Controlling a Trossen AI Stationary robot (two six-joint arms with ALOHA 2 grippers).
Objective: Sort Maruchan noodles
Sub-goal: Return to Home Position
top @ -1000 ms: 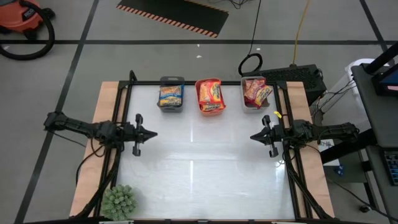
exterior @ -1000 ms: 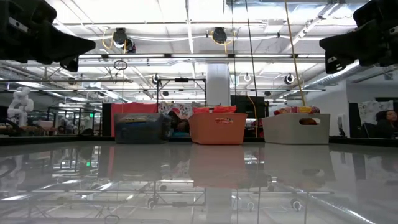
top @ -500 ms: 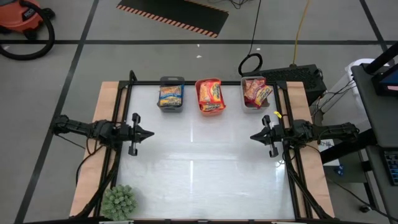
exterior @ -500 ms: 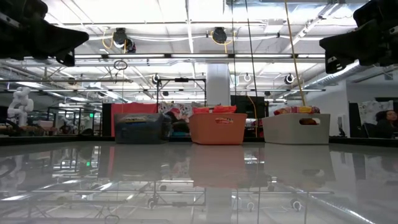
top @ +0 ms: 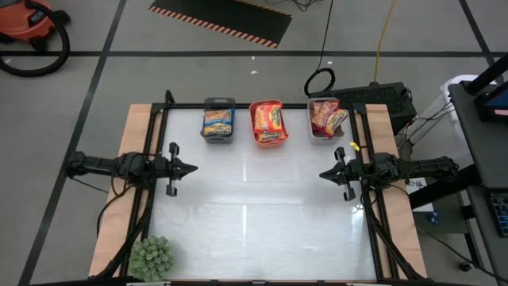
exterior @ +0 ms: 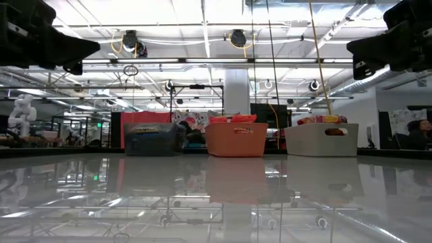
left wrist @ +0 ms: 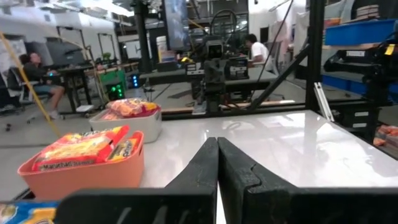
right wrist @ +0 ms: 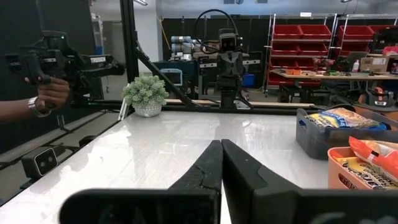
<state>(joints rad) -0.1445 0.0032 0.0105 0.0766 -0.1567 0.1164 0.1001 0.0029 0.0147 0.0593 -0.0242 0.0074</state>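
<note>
Along the far edge of the surface: three bins in a row, with all the noodles inside them. Blue packs are in the dark bin, orange packs in the orange bin, red packs in the pale bin. No pack seen loose on the bare surface. Sorting looks complete.

Left pincer sits at the left edge, about midway down, fingers pressed together, holding nothing. Right pincer sits at the right edge, likewise closed tight and empty. Their tips face each other across the middle, well apart.

Key relation: every pack lies toward the far edge from both pincers, off to the side of each pincer's pointing line, not ahead of it. Left arm is nearer the dark bin, right arm nearer the pale bin, orange bin between. Packs lie lengthwise in their bins, long axis near-to-far; the red ones are tilted.

Judgement: what remains is settling to rest, with no reach toward the bins. Plant at the near-left corner, apart from the left arm.
</note>
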